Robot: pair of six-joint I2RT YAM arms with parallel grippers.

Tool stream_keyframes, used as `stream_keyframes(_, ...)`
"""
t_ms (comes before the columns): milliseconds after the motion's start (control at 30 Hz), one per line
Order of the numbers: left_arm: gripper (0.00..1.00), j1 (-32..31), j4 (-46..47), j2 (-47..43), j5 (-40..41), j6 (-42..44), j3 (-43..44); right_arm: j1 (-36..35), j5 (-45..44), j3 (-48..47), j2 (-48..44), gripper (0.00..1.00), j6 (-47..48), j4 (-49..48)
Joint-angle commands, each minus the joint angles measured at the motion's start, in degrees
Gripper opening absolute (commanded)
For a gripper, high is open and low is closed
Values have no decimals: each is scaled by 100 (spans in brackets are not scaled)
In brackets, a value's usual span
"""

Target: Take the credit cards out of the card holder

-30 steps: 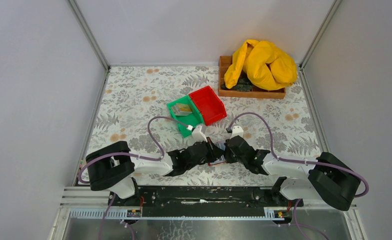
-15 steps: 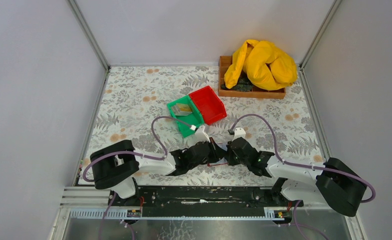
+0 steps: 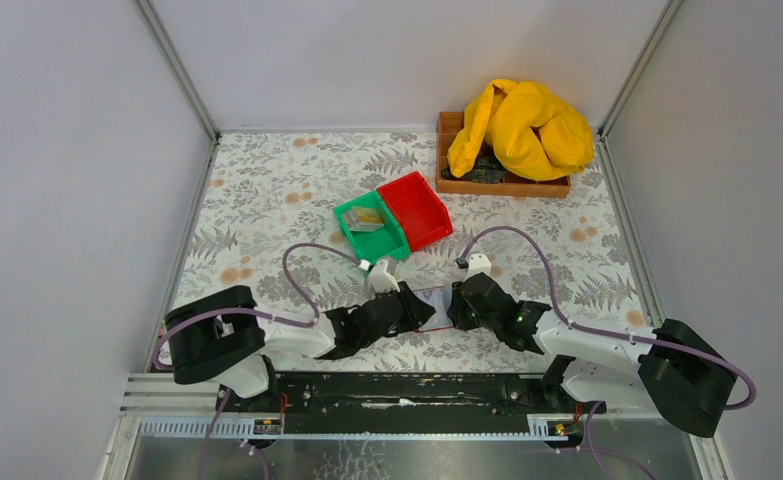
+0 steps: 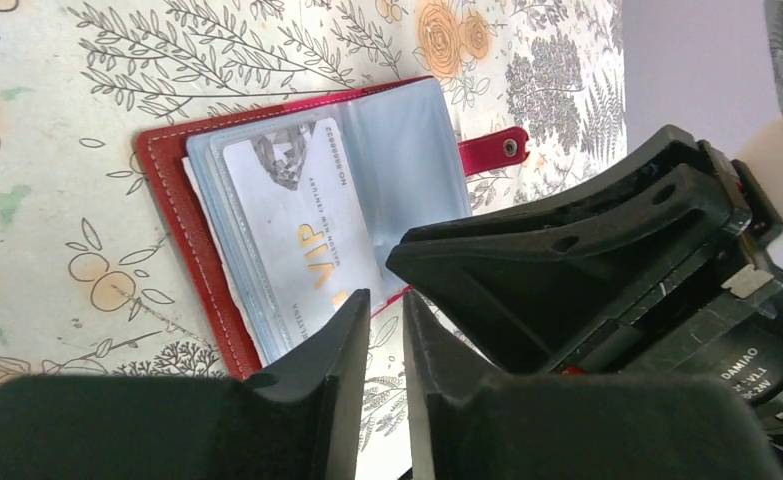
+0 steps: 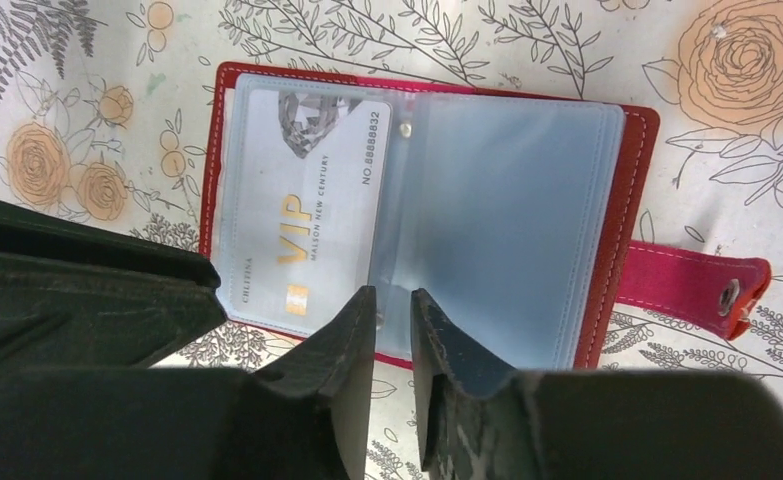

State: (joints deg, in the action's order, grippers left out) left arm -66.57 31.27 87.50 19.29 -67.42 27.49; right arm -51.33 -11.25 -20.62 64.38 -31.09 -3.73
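Observation:
The card holder (image 5: pixel 487 200) lies open and flat on the flowered table, red-bordered with grey-blue plastic sleeves and a red snap tab. One of the credit cards (image 5: pixel 302 195), white-grey and printed VIP, sits in its left sleeve; the right sleeve looks empty. In the top view the card holder (image 3: pixel 434 298) lies between both grippers. My left gripper (image 4: pixel 387 300) hovers at its near edge, jaws narrowly apart with nothing between them. My right gripper (image 5: pixel 394 295) stands over the holder's fold at the near edge, also slightly open and holding nothing.
A green bin (image 3: pixel 392 240) with cards in it and a red bin (image 3: pixel 415 208) stand just beyond the holder. A wooden tray (image 3: pixel 447 150) with a yellow cloth (image 3: pixel 522 130) sits at the back right. Grey walls close in both sides.
Both grippers were shut and pressed together at the holder; now their jaws have parted and let go. The left arm has drawn back leftward. The holder lies open on the table.

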Motion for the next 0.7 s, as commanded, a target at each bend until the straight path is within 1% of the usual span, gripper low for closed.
stream_keyframes(0, 19, 66, 276, -168, 282, -8, -120, -42, -73, -397, -37, 18, 173, 167)
stream_keyframes(67, 9, 83, 283, -151, 280, -8, -129, -37, -79, -449, 96, 6, 174, 159)
stream_keyframes(100, 5, 96, 283, -142, 275, -9, -121, -36, -80, -471, 158, 2, 180, 143)
stream_keyframes(133, 2, 111, 276, -129, 277, -8, -135, -35, -63, -480, 216, 0, 174, 113)
stream_keyframes(167, 0, 119, 279, -122, 269, -8, -144, -41, -54, -486, 264, 0, 175, 90)
stream_keyframes(667, 0, 204, 91, 1, 365, -61, -270, -37, -58, -422, 439, 0, 140, -73)
